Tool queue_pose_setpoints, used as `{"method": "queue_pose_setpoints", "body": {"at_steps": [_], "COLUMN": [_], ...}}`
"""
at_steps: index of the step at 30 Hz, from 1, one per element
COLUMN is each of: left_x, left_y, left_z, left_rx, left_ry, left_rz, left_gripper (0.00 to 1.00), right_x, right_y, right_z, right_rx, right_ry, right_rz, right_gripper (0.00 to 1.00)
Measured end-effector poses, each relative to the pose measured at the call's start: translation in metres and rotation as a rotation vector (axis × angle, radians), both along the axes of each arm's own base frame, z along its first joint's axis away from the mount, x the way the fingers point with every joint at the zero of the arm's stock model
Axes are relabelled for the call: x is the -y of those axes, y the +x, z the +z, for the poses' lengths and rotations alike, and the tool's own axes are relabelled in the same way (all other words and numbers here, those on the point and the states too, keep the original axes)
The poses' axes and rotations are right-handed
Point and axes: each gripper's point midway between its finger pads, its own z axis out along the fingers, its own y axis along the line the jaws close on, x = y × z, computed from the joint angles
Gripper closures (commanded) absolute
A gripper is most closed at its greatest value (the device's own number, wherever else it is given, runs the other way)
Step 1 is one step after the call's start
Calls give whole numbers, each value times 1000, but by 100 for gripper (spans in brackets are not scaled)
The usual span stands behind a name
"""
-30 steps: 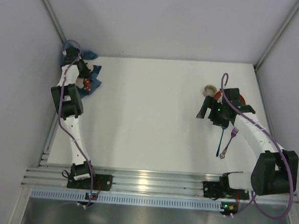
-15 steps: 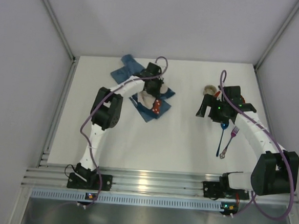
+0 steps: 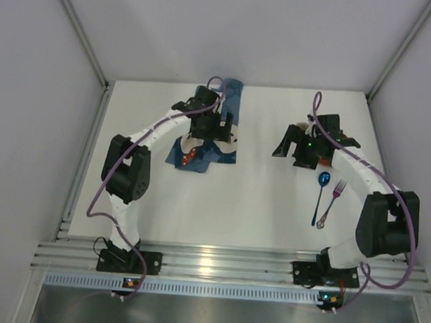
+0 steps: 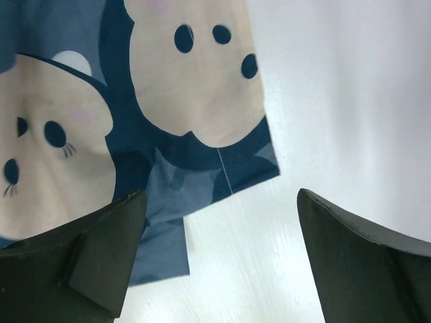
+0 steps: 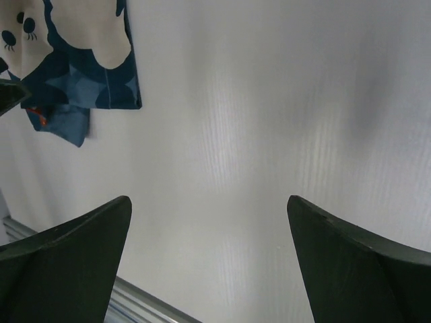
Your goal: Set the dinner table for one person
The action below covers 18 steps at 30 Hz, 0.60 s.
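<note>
From where I stood, the large plain white matte rectangular tabletop stretched out flat beyond the two arm bases, with everything lying on it. The blue cloth placemat printed with cream cartoon mice lay rumpled towards the far left of centre, one edge doubled over a lower layer. The left gripper hovered just above that edge, its jaws spread wide with nothing between them. The right gripper hung over bare table, jaws equally wide and empty. A slim blue metal spoon and a purple metal fork lay side by side near the right arm, well apart from the cloth. The job at hand looked to be laying the placemat out properly. To my eye that called for pinching a single layer at a corner, not the doubled fold. I would then draw it low and slowly towards the near middle, so it spread flat before any cutlery went beside it.
</note>
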Motion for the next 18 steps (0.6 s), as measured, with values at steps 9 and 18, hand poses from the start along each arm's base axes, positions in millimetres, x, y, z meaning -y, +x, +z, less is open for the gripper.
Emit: {"method": "queue_pose_setpoints", "body": {"at_steps": [9, 18], "left_x": [-49, -180], "left_y": [-18, -63], "left_z": [76, -18], "left_rx": [116, -123], "left_ry": [-97, -1], "left_rz": [191, 497], "left_gripper": [1, 1], "right_x": [-91, -166], "right_y": [45, 98], "right_z": [-41, -49], "right_rx": [-130, -90], "right_ry": [217, 271], "right_rz": [68, 120], "right_gripper": [0, 3]}}
